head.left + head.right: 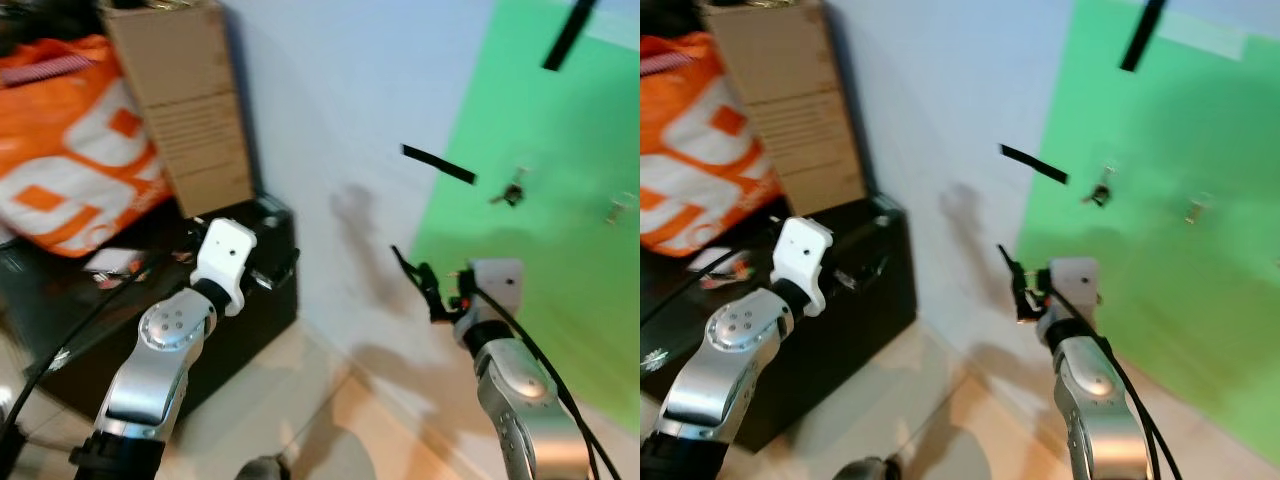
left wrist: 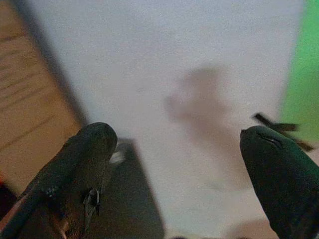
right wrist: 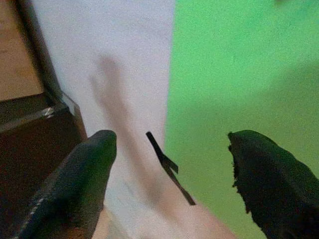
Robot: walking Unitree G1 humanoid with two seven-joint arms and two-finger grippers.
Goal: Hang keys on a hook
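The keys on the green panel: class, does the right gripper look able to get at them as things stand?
Probably yes. The keys hang in the open on the green panel, with nothing between them and the right gripper, which is open and raised below them, though some way short.

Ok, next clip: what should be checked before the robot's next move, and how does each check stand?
1. Right gripper empty: ok, fingers wide apart, nothing between them.
2. Left gripper empty: ok, also open.
3. Small dark key bunch on the green wall panel: appears to hang there, ok, though blurred.
4. Pale second hook free: cannot tell, too small.
5. Left arm apart from the black cabinet: cannot tell, they overlap in the head views.
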